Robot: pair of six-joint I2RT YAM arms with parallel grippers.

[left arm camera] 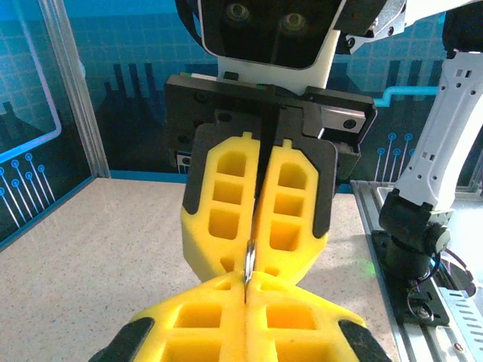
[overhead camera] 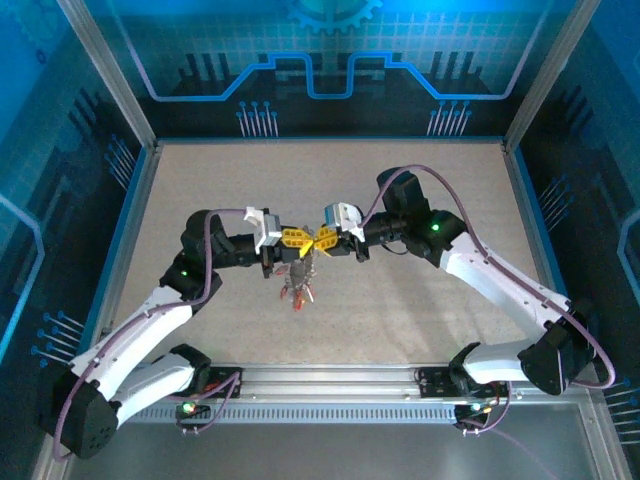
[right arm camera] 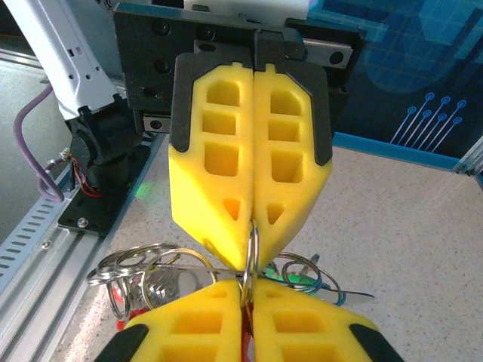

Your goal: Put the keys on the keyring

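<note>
**A:** Where is everything sitting?

**B:** The left end effector [overhead camera: 288, 240] is clenching one edge of the ring [left arm camera: 248, 260]. Just right of the ring, the right end effector [overhead camera: 328, 238] is clamping the opposite edge, with the tips almost touching. The keys [overhead camera: 298, 290] are dangling below the ring, over the bench [overhead camera: 420, 200].

**A:** What is worrying you?

**B:** Both are pinching thin metal edge-on with soft pads. I am judging that any twist or pull apart could send the ring slipping out and drop the whole bunch. The tips are also crowding each other, so a small misalignment could have them colliding.

**A:** Anything you are not seeing?

**B:** The pads are covering the ring's split, so I cannot tell whether a key is threading on. Below the ring, metal loops [right arm camera: 132, 260] are overlapping in a tangle. The right wrist view is cutting off the red tags, and I am not making out the keyring's teal band for certain.
</note>
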